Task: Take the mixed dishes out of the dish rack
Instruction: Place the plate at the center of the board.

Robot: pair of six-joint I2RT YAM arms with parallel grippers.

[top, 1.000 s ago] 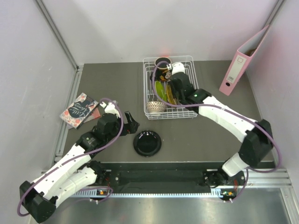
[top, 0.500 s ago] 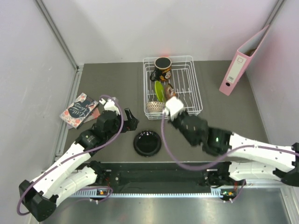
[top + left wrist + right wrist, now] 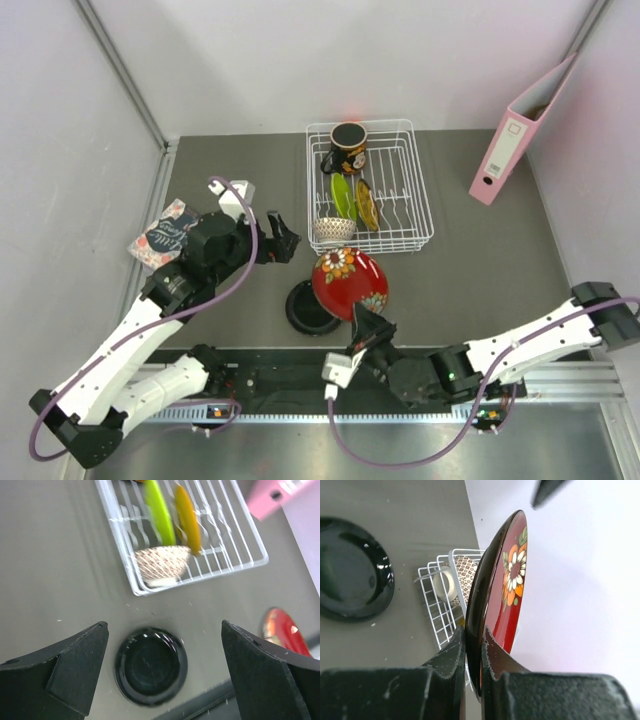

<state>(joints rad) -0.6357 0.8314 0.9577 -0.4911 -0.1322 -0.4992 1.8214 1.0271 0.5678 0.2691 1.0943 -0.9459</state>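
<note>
Leftmost, we see books (image 3: 165, 237) on the worktop (image 3: 220, 170); our left gripper (image 3: 279, 240) gapes wide, empty, near the black plate (image 3: 300, 303); the right gripper (image 3: 366, 322) pinches the red floral plate (image 3: 350, 280), partly hiding it; the dish rack (image 3: 402, 200) holds mug (image 3: 349, 147), bowl (image 3: 334, 229), green plate (image 3: 342, 195), yellow plate (image 3: 367, 203); pink binder (image 3: 520, 135) rightmost.

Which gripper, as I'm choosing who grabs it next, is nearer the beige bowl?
Left. The left gripper hangs open just left of the beige bowl, outside the dish rack; the right gripper, shut on the red floral plate, is farther off, in front of it.
</note>
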